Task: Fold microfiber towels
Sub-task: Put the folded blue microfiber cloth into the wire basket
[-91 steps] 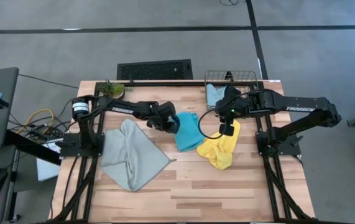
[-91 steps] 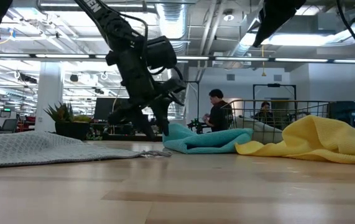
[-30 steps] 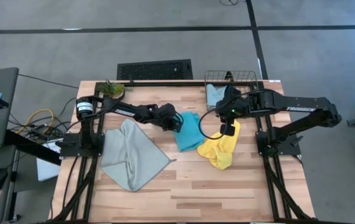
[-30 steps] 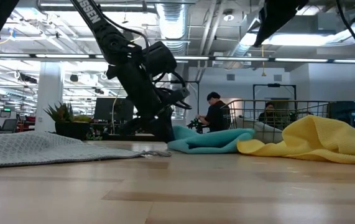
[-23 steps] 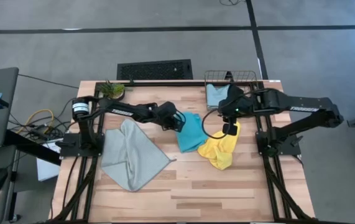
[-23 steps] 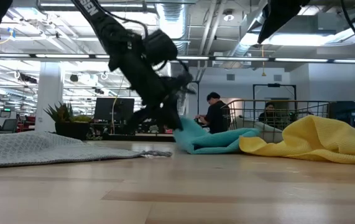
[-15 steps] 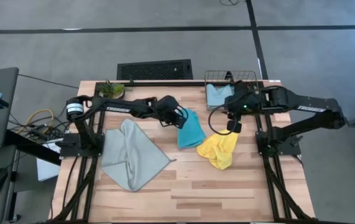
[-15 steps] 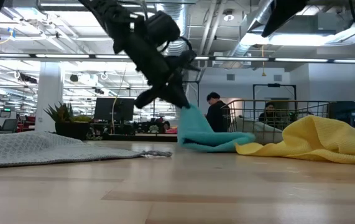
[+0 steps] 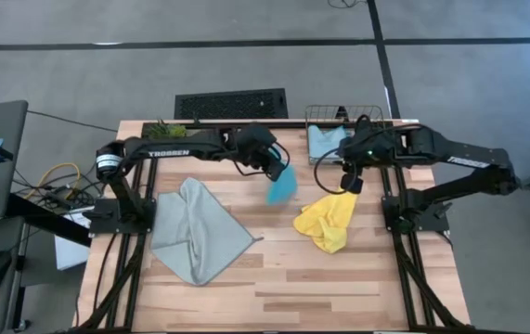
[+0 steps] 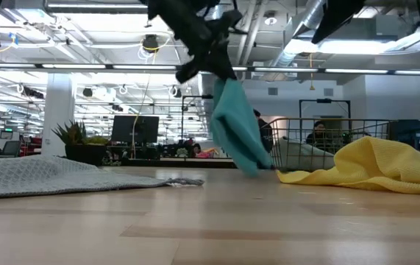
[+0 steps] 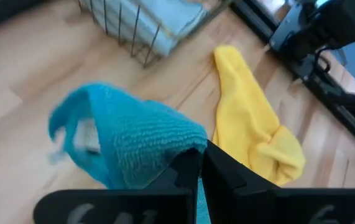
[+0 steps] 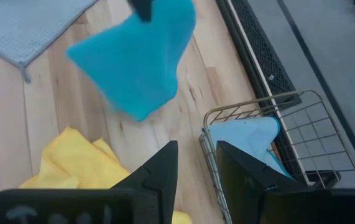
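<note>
My left gripper (image 9: 278, 170) is raised over the table's far middle and is shut on the cyan-blue towel (image 9: 282, 186), which hangs below it (image 10: 235, 125). My right gripper (image 9: 350, 182) stands open in the air above the far end of the crumpled yellow towel (image 9: 328, 221); nothing is between its fingers (image 12: 196, 146). The grey-green towel (image 9: 195, 230) lies spread flat on the table's left part. A pale blue towel (image 9: 325, 141) lies inside the wire basket (image 9: 343, 115). My left gripper pinches a bunched upper part of the cyan-blue towel (image 11: 180, 146) between its two fingers, which slant downward from the table's left. One layer or several, I cannot tell. The towel hangs slack below the fingers, its lower tip (image 10: 251, 169) close above the table.
The wire basket stands at the far edge, right of the middle. A small potted plant (image 9: 164, 131) stands at the far left corner. Bare wood (image 9: 283, 288) runs along the near edge.
My left gripper has risen and gone a little toward the far edge, now shut on the cyan-blue towel. The towel, which lay bunched on the table, has been drawn up until it hangs from the fingers. My right gripper has drifted slightly toward the far right.
</note>
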